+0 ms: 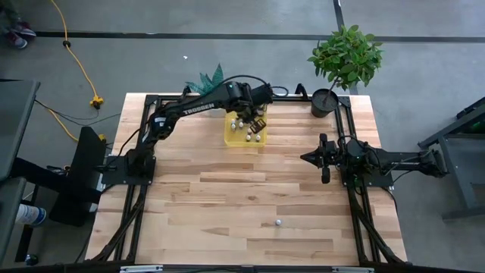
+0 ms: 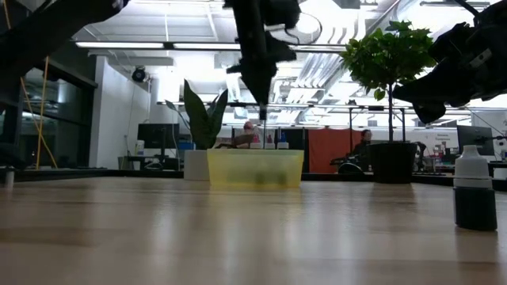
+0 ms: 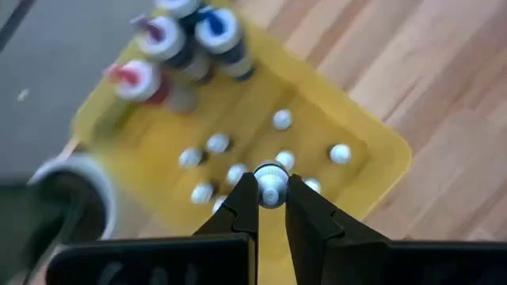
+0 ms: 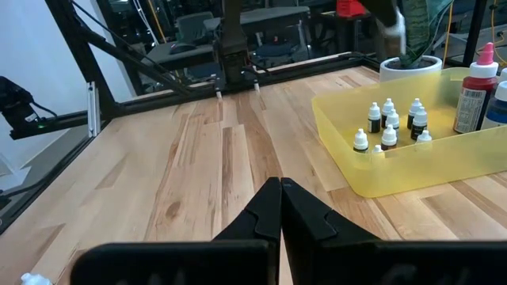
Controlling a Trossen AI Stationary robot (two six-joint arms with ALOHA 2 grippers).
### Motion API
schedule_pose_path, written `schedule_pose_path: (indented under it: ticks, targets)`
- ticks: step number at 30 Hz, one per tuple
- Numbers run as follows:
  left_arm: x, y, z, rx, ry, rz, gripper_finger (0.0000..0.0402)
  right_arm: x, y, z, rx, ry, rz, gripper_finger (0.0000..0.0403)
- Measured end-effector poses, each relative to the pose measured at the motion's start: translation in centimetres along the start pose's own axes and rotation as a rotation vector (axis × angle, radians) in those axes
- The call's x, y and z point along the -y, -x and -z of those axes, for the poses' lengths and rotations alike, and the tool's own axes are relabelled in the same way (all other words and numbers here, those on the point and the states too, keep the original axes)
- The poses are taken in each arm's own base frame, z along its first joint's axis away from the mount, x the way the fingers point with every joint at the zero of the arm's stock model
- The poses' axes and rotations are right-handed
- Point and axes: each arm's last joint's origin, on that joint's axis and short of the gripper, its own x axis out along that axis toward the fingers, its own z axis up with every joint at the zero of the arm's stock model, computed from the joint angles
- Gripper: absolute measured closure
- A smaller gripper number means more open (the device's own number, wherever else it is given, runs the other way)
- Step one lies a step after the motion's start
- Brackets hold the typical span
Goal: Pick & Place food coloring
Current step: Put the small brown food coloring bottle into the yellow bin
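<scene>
The food coloring bottles stand in a translucent yellow tray [image 1: 231,139] near the table's far edge. They are several tiny white-capped bottles [image 4: 388,125] and four taller ones [image 3: 194,36], three of them with blue, purple and red. My left gripper [image 3: 271,198] hangs over the tray [image 3: 380,142], shut on one tiny bottle. Another dark-bodied, white-capped bottle [image 1: 278,222] stands alone on its base near the table's near edge [image 2: 475,194]. My right gripper [image 1: 305,158] waits shut at the table's right side, touching nothing [image 4: 279,190]. My left gripper pinches a tiny bottle by its white cap [image 3: 271,180] between its two fingertips, coming from above and pointing down. The bottle hangs upright below the fingers, above the tray's floor and the other small bottles. Its body is hidden under the cap.
A potted plant [image 1: 324,102] stands at the far right corner, close to the tray's right. A smaller leafy plant in a white pot [image 2: 194,165] sits behind the tray at the far edge. Bare wood lies between the tray and the lone bottle.
</scene>
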Motion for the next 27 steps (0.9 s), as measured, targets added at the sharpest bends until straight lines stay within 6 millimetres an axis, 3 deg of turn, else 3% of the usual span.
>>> schedule_pose_path:
  ticks: [4, 9, 14, 19, 27]
  targets:
    - [-0.6, -2.7, -0.4, -0.001, -0.070, 0.081, 0.0378, 0.0, 0.0, 0.0, 0.000, 0.000, 0.000, 0.0402]
    - [-2.0, -5.8, -0.4, 0.002, 0.003, 0.092, 0.0378, 0.0, 0.0, 0.0, 0.000, 0.000, 0.000, 0.0402]
    - [-3.4, -6.7, -0.6, -0.002, 0.107, 0.074, 0.0378, 0.0, 0.0, 0.0, 0.000, 0.000, 0.000, 0.0402]
    - [-3.4, -7.4, -0.7, -0.004, 0.146, 0.087, 0.0378, 0.0, 0.0, 0.0, 0.000, 0.000, 0.000, 0.0402]
    - [-2.7, -10.5, -0.5, -0.050, 0.158, 0.100, 0.0378, 0.0, 0.0, 0.0, 0.000, 0.000, 0.000, 0.0402]
